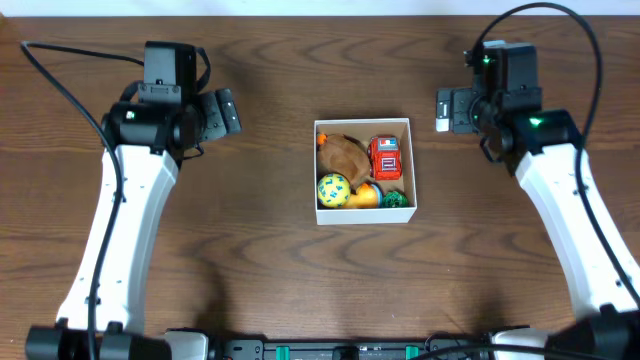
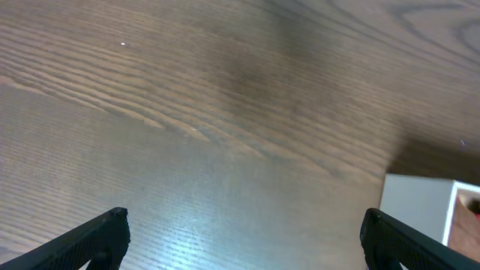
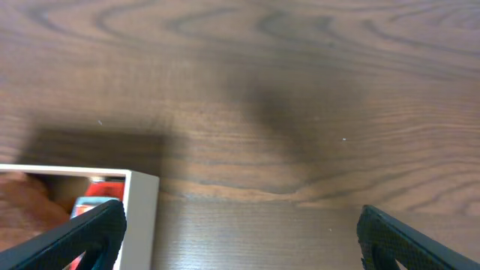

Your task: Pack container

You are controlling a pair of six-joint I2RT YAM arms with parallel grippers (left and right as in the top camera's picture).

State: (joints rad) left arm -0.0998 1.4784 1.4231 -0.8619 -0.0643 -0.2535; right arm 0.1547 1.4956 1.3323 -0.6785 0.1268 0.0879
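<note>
The container is a small white square box at the table's middle. It holds a brown toy, a red toy truck, a yellow-green ball, an orange piece and a green piece. My left gripper is open and empty, left of the box and apart from it; the box's corner shows in the left wrist view past the open jaws. My right gripper is open and empty, right of the box's far corner; the box's rim shows in the right wrist view beside the jaws.
The brown wooden table surrounds the box. Black cables trail from both arms at the far corners. The arm bases stand at the front edge.
</note>
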